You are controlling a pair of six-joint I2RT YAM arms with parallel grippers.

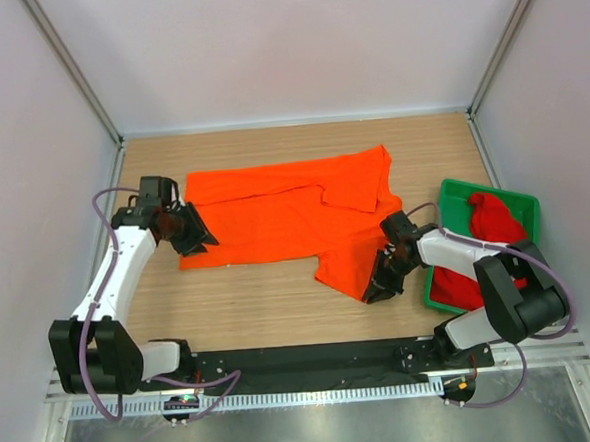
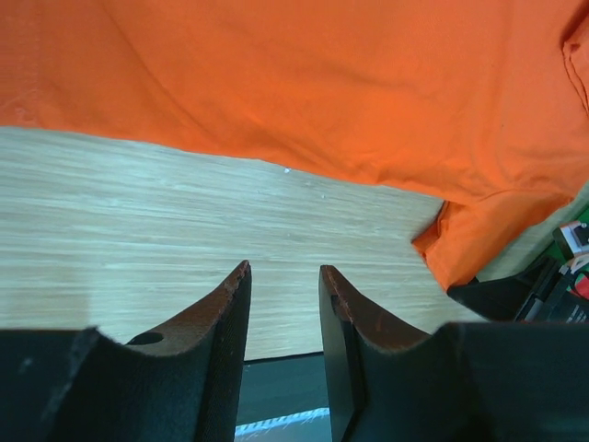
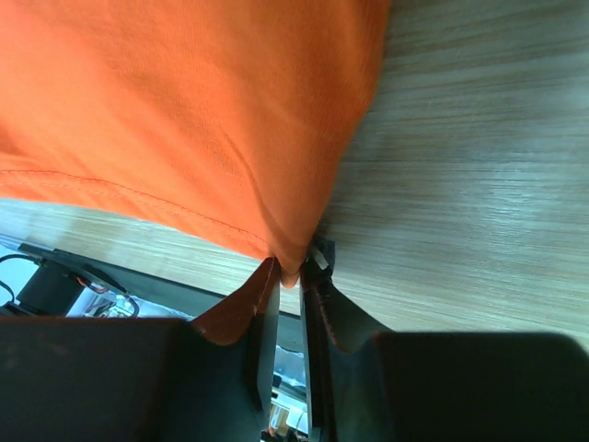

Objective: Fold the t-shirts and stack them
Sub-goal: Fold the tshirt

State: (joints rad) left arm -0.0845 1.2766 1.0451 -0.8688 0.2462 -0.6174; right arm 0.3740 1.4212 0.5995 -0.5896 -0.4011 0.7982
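The orange t-shirt (image 1: 295, 221) lies spread across the middle of the wooden table, partly folded at its upper right. My left gripper (image 1: 200, 241) sits at its left edge. In the left wrist view my left gripper (image 2: 283, 269) is open and empty over bare wood, with the orange t-shirt (image 2: 304, 83) just beyond the fingertips. My right gripper (image 1: 374, 292) is at the shirt's near right corner. In the right wrist view my right gripper (image 3: 293, 269) is closing on that corner of the orange t-shirt (image 3: 184, 101). The deep red t-shirt (image 1: 493, 219) lies bunched in the green tray.
The green tray (image 1: 514, 200) stands at the table's right side, close beside my right arm. White walls enclose the table on the left, back and right. The black base rail (image 1: 303, 359) runs along the near edge.
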